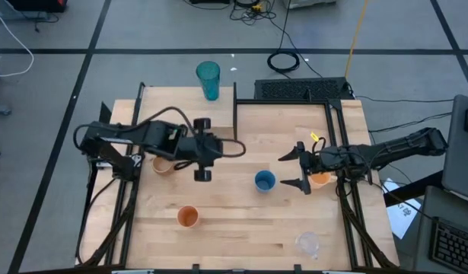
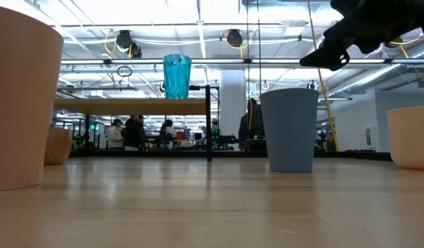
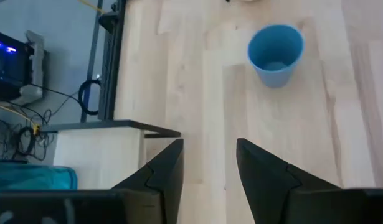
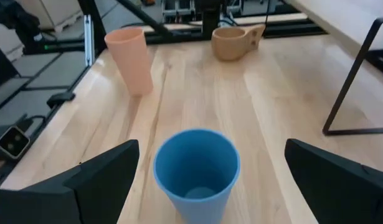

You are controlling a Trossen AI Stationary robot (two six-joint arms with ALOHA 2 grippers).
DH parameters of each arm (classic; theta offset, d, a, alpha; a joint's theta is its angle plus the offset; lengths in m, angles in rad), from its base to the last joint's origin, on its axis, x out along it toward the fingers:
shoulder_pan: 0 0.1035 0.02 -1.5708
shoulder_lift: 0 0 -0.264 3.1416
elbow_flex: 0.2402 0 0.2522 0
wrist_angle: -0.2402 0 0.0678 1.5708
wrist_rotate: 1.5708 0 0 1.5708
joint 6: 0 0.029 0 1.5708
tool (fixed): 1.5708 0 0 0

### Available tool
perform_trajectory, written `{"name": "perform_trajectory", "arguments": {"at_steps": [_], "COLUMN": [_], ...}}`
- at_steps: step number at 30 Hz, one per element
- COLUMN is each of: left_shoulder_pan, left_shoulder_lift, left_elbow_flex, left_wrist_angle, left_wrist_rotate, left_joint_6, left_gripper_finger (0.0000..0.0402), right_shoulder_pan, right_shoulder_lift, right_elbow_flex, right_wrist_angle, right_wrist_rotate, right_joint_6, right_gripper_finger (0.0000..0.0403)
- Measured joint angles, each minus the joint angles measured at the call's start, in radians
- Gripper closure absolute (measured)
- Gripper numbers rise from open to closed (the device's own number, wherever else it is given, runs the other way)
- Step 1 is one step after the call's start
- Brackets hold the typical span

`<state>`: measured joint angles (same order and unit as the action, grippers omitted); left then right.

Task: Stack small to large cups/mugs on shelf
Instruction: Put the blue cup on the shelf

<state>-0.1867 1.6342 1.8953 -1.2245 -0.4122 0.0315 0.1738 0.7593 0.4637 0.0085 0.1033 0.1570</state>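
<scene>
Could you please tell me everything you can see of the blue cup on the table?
The blue cup is a plain, handleless tumbler that looks like matte plastic, tapering toward its base. It stands upright and empty on the tabletop, near the middle. The right gripper is open toward it, fingers raised and short of it, without touching.

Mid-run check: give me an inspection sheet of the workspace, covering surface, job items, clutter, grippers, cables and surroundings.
Surface: light-wood tabletop, bare between the cups.
Shelf: shelf at the far left corner, holding only the teal tumbler.
Job things on the table: blue cup upright at centre; orange cup near the front; tan handled mug under the left arm; peach mug under the right arm; clear cup at the front right.
Clutter: nothing seen.
Grippers: left gripper open, empty, beside the shelf; right gripper open wide, facing the blue cup, not touching it.
Cables: coiled black cable on the floor behind the table.
Surroundings: people far behind the table.
</scene>
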Motion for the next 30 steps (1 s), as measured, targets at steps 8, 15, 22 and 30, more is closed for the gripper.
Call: {"name": "perform_trajectory", "arguments": {"at_steps": [8, 15, 22, 30], "left_shoulder_pan": [-0.094, -0.169, -0.235, -0.272], "left_shoulder_lift": [-0.036, -0.094, -0.132, -0.098], "left_elbow_flex": [-0.059, -0.061, -0.06, -0.059], "left_wrist_angle": [-0.038, -0.117, -0.136, -0.115], "left_wrist_rotate": [0.027, 0.08, 0.075, 0.009], "left_joint_6": [-0.101, -0.253, -0.389, -0.469], "left_gripper_finger": [0.0252, 0.0252, 0.0252, 0.0252], "right_shoulder_pan": [0.0, -0.003, -0.003, -0.003], "right_shoulder_lift": [0.0, 0.0, 0.0, 0.0], "right_elbow_flex": [0.0, 0.0, 0.0, 0.0], "right_wrist_angle": [0.001, 0.029, 0.03, 0.02], "right_wrist_rotate": [0.0, 0.0, 0.0, 0.0], "right_joint_6": [-0.077, -0.141, -0.196, -0.256], "right_gripper_finger": [0.0009, 0.0009, 0.0009, 0.0009]}}
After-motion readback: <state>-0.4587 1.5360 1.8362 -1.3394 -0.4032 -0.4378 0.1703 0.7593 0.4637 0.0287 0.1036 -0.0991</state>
